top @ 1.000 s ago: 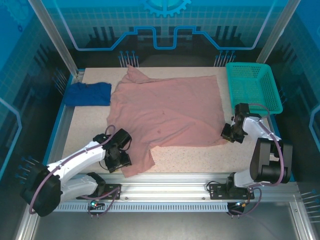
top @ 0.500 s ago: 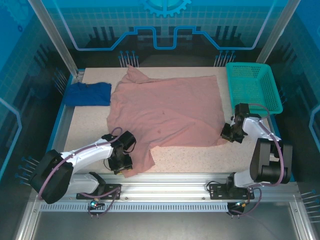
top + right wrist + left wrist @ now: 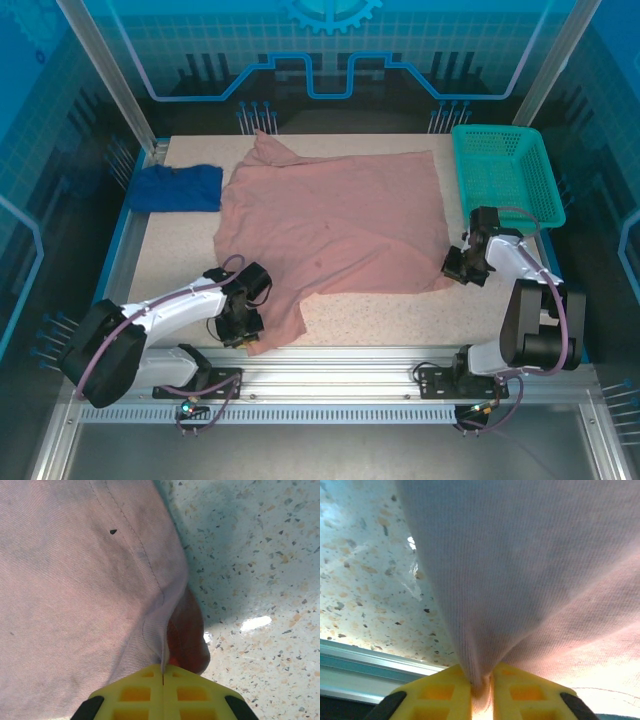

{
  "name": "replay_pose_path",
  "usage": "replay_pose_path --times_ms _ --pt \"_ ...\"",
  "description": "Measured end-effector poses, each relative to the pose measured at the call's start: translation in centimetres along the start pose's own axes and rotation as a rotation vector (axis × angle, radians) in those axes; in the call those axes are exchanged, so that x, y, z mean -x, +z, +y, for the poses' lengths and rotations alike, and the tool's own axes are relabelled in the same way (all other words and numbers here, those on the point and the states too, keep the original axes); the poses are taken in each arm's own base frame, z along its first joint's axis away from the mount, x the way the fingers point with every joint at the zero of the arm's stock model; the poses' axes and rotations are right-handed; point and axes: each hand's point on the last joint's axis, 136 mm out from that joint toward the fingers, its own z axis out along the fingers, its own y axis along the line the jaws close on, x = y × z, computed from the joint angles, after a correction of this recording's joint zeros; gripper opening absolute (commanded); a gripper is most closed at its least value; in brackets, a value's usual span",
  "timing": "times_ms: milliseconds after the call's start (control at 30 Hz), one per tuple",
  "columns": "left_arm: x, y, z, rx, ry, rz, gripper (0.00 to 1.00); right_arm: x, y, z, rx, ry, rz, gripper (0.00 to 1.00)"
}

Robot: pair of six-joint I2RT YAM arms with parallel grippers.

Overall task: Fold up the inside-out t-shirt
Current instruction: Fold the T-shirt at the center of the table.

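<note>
no text, label, brand or number reading legibly anywhere, blue back wall [image 3: 330, 40] carrying a wordless gear and line pattern

Overhead from behind, wrist views close on t-shirt [image 3: 530, 555]

Pink t-shirt [image 3: 335, 225] flat on speckled table [image 3: 400, 312]

One t-shirt [image 3: 340, 225], one blue cloth [image 3: 180, 187], one basket [image 3: 497, 131], two tools [image 3: 243, 335] [image 3: 455, 268].
</note>
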Motion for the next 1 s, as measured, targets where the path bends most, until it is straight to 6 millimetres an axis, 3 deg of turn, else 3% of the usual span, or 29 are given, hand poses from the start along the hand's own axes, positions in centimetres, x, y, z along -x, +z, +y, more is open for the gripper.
replay_pose_path --times_ms 133,333,533,667,1000 --pt "0.1 -0.6 -0.6 -0.034 0.025 -0.019 0.00 -0.1 -0.3 -0.2 -0.008 -0.001 -0.014 0.00" --pt "1.7 -3.6 -2.2 -0.154 -0.013 -0.080 0.00 0.1 -0.9 -1.0 -0.019 0.022 -0.047 0.00" --pt "6.0 -8.8 -2.9 -0.316 -0.110 -0.185 0.00 0.9 -1.5 -1.0 -0.011 0.033 -0.070 0.01" --pt "8.8 -12.1 -3.4 -0.398 -0.119 -0.264 0.00 3.0 -2.5 -0.2 0.002 0.025 -0.102 0.01" --pt "14.6 -15.4 -5.2 -0.506 -0.120 -0.378 0.00 6.4 -2.8 3.1 -0.039 -0.086 -0.146 0.01"
